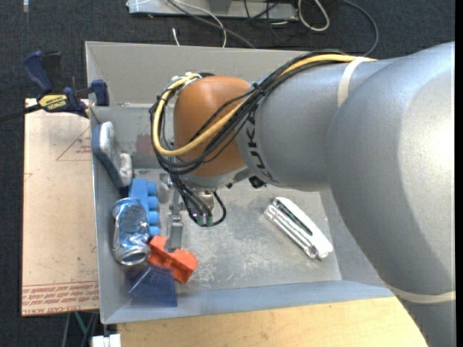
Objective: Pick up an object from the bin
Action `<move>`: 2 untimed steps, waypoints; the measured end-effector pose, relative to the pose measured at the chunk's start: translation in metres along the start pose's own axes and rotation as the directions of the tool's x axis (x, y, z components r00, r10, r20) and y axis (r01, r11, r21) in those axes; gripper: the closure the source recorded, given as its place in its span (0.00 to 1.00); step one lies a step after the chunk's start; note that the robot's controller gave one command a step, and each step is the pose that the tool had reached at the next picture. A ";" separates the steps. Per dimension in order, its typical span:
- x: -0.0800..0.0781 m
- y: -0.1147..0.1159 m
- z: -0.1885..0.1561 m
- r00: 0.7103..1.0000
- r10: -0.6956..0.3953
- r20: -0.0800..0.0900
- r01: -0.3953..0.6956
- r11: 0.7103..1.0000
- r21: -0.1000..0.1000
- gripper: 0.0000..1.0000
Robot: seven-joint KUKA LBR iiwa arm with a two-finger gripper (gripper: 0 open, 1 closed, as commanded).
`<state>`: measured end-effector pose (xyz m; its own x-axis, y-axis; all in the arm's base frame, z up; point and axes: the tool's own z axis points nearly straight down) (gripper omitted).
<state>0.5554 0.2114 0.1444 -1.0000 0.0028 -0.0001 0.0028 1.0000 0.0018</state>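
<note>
My gripper [175, 226] reaches down below the arm's wrist into the left part of the bin. Its tip is just above an orange-red plastic piece [173, 261] that lies near the front left. A blue toothed block [147, 202] sits right beside it on the left. A crushed silver can [129, 231] lies against the left wall, touching the blue block and the orange-red piece.
A dark blue flat piece [153, 288] lies in the front left corner. A silver and blue tool [108, 154] leans along the left wall. White and silver tongs [298, 228] lie on the right. The arm covers the back and right of the bin.
</note>
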 end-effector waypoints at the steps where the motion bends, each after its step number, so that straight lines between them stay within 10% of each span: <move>1: 0.000 0.000 0.000 1.000 0.000 0.000 0.000 1.000 0.000 0.00; 2: 0.028 0.011 0.044 0.986 -0.168 0.021 0.168 0.986 0.000 0.00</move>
<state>0.5278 0.2225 0.1002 -0.9860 -0.1652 -0.0212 -0.1652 0.9863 0.0019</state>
